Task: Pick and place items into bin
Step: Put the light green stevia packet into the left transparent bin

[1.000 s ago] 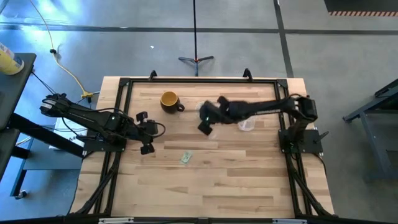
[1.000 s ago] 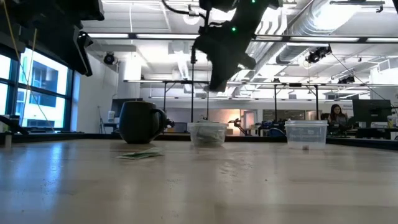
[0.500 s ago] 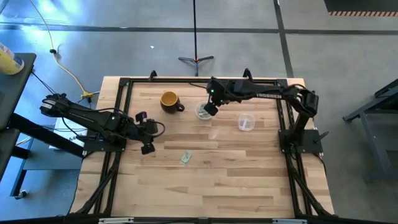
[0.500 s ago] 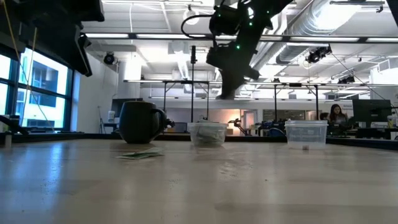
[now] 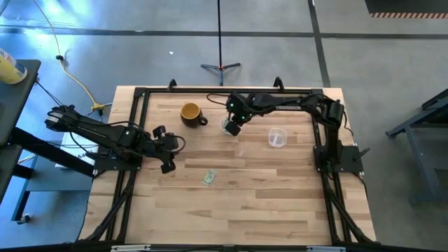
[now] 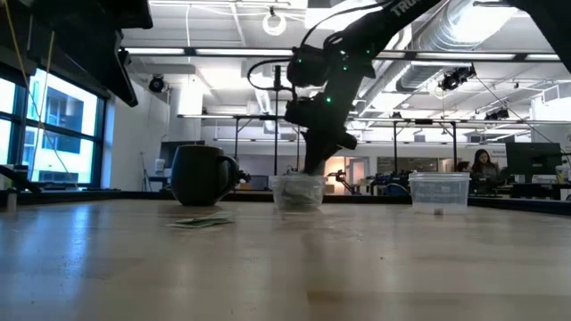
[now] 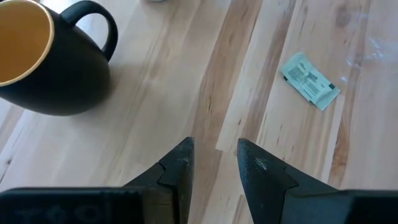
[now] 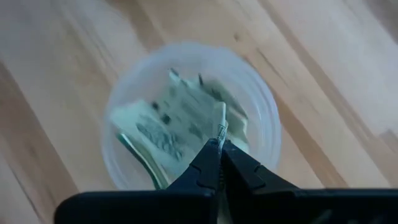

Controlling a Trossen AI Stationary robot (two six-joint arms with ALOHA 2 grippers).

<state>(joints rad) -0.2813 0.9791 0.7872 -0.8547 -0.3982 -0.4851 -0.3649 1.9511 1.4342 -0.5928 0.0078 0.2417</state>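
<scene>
While pinched, slip (image 8: 219, 127) overhangs bowl (image 8: 261, 134).

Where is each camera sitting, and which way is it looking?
High view: above the table, looking straight down; both arms show, the right gripper over the bowl.
Low view: at table-top height, looking level across; the right arm comes down to the bowl.
Left wrist view: on the left arm, facing down past the left gripper at the mug and a slip.
Right wrist view: facing down past the right gripper into the bowl.
Shared: high and left wrist views both show mug and slip.
</scene>
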